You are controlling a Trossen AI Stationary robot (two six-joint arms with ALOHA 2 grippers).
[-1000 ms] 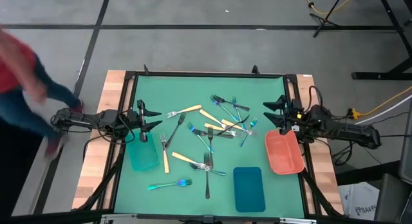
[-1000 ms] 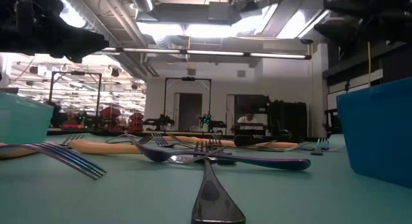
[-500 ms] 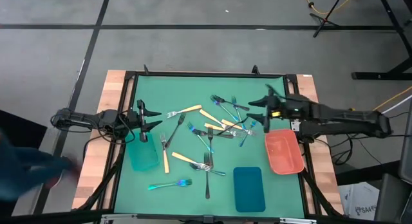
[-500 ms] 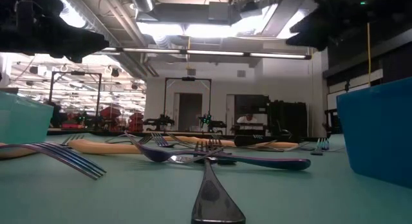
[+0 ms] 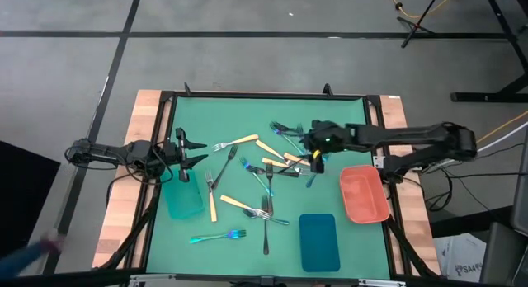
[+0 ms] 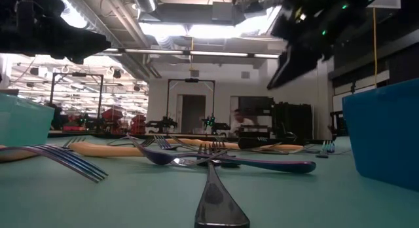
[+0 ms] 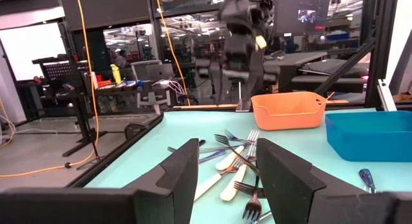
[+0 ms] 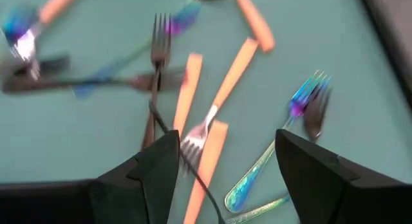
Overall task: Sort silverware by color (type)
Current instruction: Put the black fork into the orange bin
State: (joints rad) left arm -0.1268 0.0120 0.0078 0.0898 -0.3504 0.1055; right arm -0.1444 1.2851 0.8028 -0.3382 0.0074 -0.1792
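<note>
Green worktop (image 5: 247,114): we count all the silverware (image 5: 264,167) loose, three trays unfilled. Right pincer (image 5: 314,152), wide and unladen, hovers over the pile; left pincer (image 5: 191,152), wide, waits beside the teal tray (image 5: 185,201).

A green tabletop (image 5: 247,114) carries scattered silverware (image 5: 272,167). Around the silverware lie a teal tray (image 5: 183,198), a blue tray (image 5: 318,242) and a salmon-red tray (image 5: 364,195).

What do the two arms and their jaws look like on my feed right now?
Both arms are dark, jointed tubes. The right arm carries small green lights near its wrist and a yellow tag. The left gripper has flat black wedge-shaped jaws; the right gripper has matching ones. Black cables trail from both bases.
</note>
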